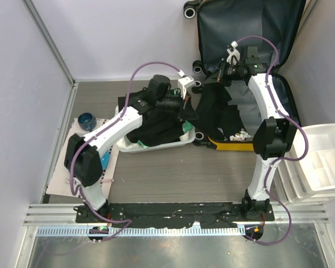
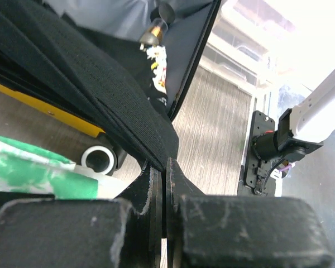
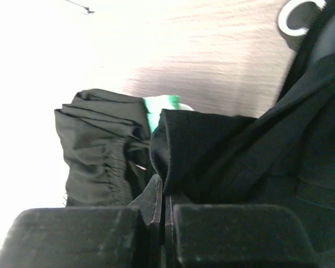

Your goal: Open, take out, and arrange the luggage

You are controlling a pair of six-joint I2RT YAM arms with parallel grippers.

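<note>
Nearest, the left gripper point(image 2: 165, 167) is pinching a black garment point(image 2: 100, 95) tight beside the white basket point(image 1: 154, 147). Just beyond, the luggage point(image 1: 251, 28) is lying open at the table's point(image 1: 212, 173) far right, lid leaning upright. The right gripper point(image 3: 163, 187) is clamping the same garment's far end above it.

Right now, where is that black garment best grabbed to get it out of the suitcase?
At a hem corner, coming in from the side. The garment hangs limp over the suitcase rim, so only a thin edge fits between jaws; the left gripper and right gripper pinch such edges.
</note>
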